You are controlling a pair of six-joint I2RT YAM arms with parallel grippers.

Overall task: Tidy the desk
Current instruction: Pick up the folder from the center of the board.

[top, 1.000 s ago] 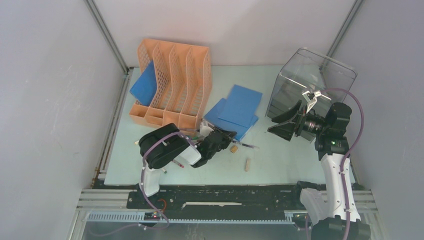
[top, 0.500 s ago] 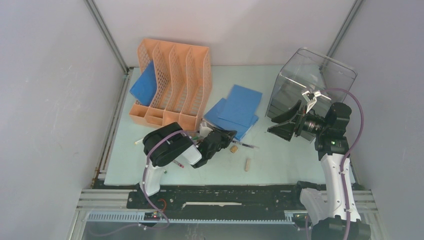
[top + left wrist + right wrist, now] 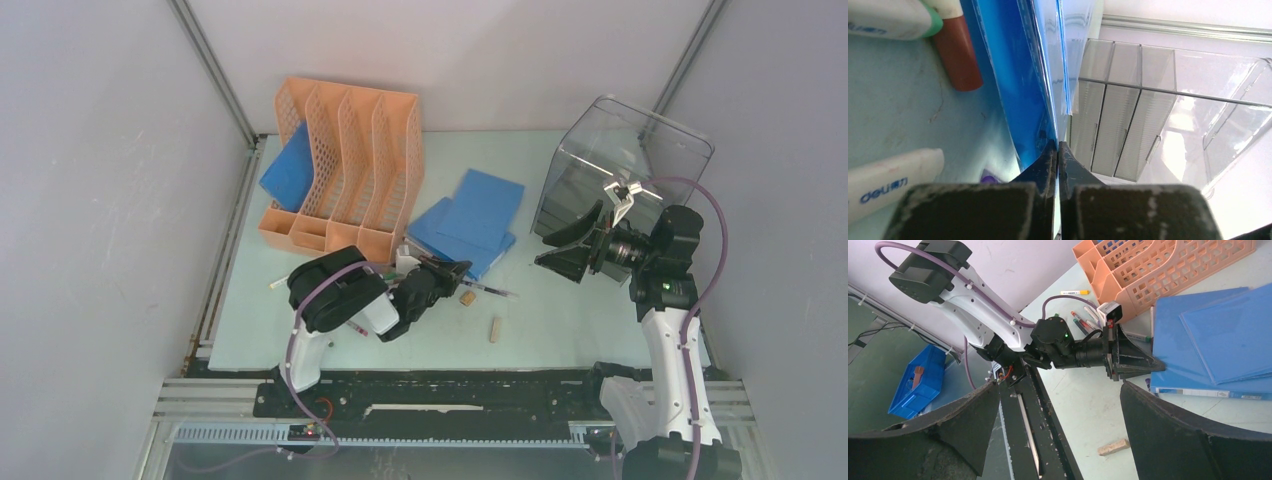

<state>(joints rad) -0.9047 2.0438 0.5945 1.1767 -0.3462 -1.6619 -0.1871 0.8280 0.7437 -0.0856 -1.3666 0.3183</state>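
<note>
Several blue folders point(image 3: 478, 218) lie overlapping in the middle of the desk point(image 3: 570, 325), the pale green top that carries everything else. The left gripper point(image 3: 462, 268) is low on it, its jaws pressed together with the tips right at the near edge of the folder stack (whether a cover is pinched between them I cannot tell). Pens point(image 3: 492, 291) lie just beside it, with a cork point(image 3: 467, 297) and a small wooden block point(image 3: 494, 329) near them on bare desk. The right gripper point(image 3: 549, 252) hangs above the desk with its jaws spread wide and nothing between them, in front of the clear drawer box point(image 3: 625, 150) at the far right. An orange file rack point(image 3: 345, 160) stands far left with one blue folder point(image 3: 288, 172) in its leftmost slot
</note>
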